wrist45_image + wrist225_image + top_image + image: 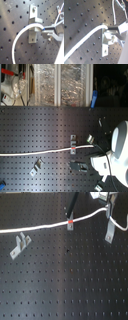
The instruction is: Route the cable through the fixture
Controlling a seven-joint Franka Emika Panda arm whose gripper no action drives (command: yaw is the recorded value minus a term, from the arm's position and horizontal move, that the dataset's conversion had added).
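The hand [46, 31] is clamped on the white cable [22, 33], its fingers pinching the cord right against a grey clip [33, 23] bolted to the perforated worktop [70, 287]; from the hand the cable trails away across the worktop, its red band [71, 223] sitting at a second clip [70, 214]; a third clip [20, 246] stands well apart from the hand, just below the cord.

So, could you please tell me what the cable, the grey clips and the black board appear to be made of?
The cable looks like white plastic-sheathed cord, smooth and bending freely, with a red band that may be tape. The clip looks like brushed grey metal, judging by its flat bent faces and dull sheen, though painted plastic is possible. The board looks like matte black metal with a regular hole grid.
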